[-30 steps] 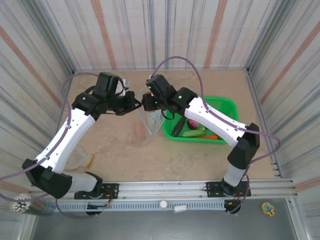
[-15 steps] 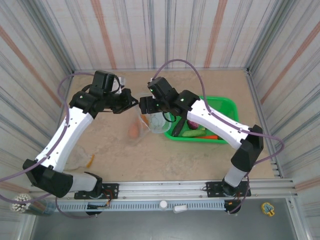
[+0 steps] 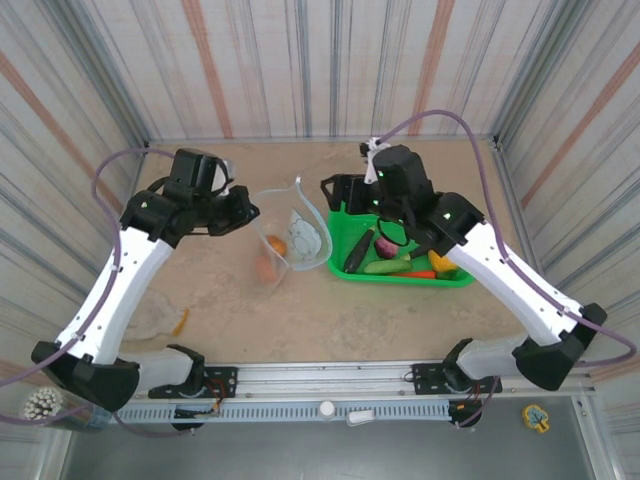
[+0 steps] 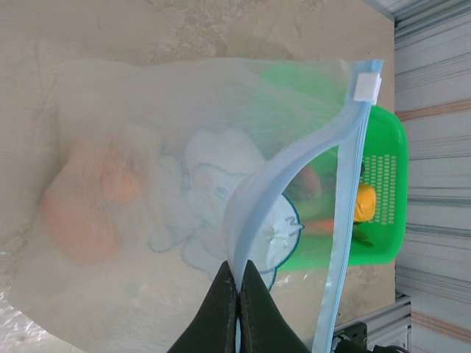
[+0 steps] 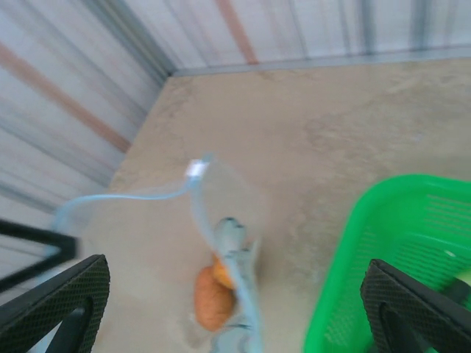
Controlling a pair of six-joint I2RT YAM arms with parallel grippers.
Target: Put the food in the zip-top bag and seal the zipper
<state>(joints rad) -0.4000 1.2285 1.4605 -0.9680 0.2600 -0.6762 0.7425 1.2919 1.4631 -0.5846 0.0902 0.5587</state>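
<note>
The zip-top bag (image 3: 298, 232) hangs open in the middle of the table, a blue elephant printed on its clear side. My left gripper (image 3: 247, 210) is shut on the near lip of the light-blue zipper (image 4: 294, 165), its fingertips (image 4: 221, 294) pinched together. Two orange round pieces (image 3: 270, 257) lie inside the bag. My right gripper (image 3: 335, 194) hovers open and empty between the bag and the green basket (image 3: 455, 215). In the basket lie the dark eggplant (image 3: 356, 250), green cucumber (image 3: 384, 266), carrot (image 3: 421, 273), yellow pepper (image 3: 443, 263) and purple ball (image 3: 385, 246).
Striped walls close the table at the back and both sides. A metal rail (image 3: 330, 378) runs along the near edge. A small orange scrap (image 3: 181, 320) lies on the sandy table at the front left.
My right gripper opened at the bag's mouth, then drew back right toward the basket. A second orange piece now lies in the bag. The left arm shifted slightly left with the bag lip.
</note>
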